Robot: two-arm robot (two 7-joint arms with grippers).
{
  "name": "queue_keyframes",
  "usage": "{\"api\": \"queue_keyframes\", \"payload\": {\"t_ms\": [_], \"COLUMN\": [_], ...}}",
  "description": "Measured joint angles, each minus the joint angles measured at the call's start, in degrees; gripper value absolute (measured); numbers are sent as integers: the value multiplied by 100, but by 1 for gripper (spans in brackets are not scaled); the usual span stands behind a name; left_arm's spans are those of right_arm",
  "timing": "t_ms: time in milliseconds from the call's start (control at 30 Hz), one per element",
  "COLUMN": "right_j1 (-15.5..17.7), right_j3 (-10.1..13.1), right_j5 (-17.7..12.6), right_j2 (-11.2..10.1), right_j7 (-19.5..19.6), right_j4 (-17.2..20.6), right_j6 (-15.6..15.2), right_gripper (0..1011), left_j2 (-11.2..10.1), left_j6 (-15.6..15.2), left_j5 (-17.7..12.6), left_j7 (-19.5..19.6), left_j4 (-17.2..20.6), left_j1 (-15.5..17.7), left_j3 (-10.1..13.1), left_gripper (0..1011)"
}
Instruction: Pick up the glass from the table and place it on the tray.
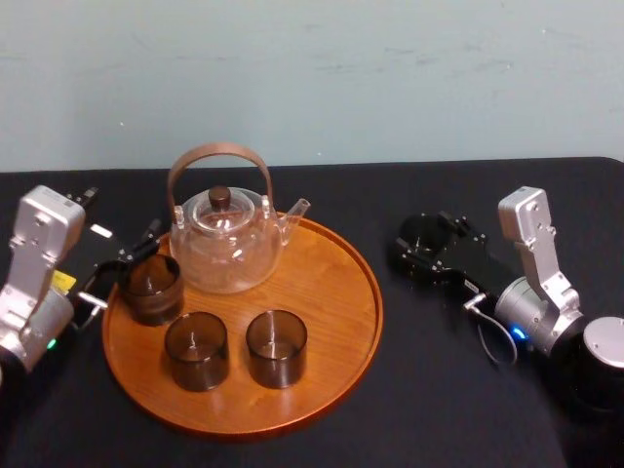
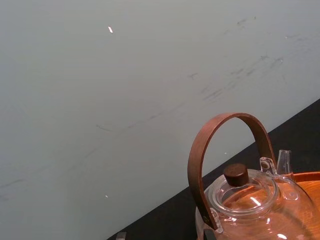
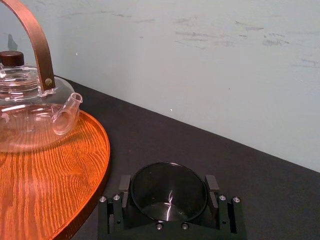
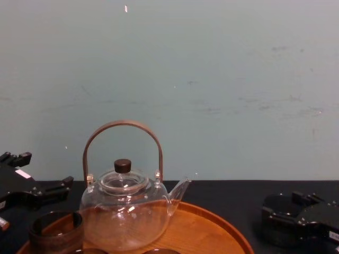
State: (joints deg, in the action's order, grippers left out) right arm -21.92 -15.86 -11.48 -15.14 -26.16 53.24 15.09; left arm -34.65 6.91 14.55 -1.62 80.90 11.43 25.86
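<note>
Head view: the right hand (image 1: 421, 244) is open around the glass (image 1: 425, 232) on the black tabletop (image 1: 439, 390), near the right rim of the tray (image 1: 336, 283). The tray carries a teapot (image 1: 226, 244) and three other glasses (image 1: 277, 348). The left hand (image 1: 122, 268), spread, sits at the tray's left rim.

Right wrist view: the glass (image 3: 169, 197) stands upright between the fingers (image 3: 212, 184), off the tray.

Chest view: the teapot (image 4: 124, 217) stands on the tray.
</note>
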Motion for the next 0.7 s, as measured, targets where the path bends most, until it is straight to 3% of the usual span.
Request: {"api": "queue_keyframes", "payload": {"t_ms": [467, 700], "right_j1": [20, 169], "right_j3": [9, 45], "right_j5": [-5, -55], "right_j2": [1, -56], "right_j7": [-4, -8], "right_j4": [18, 369], "right_j6": [13, 29], "right_gripper": [907, 907], "left_j2": [0, 0], "left_j6": [0, 0], "left_j5": [0, 0], "left_j7": [0, 0], "left_j4": [0, 0], "left_j1": [0, 0], "left_j3": [0, 0], "left_gripper": [1001, 1001]}}
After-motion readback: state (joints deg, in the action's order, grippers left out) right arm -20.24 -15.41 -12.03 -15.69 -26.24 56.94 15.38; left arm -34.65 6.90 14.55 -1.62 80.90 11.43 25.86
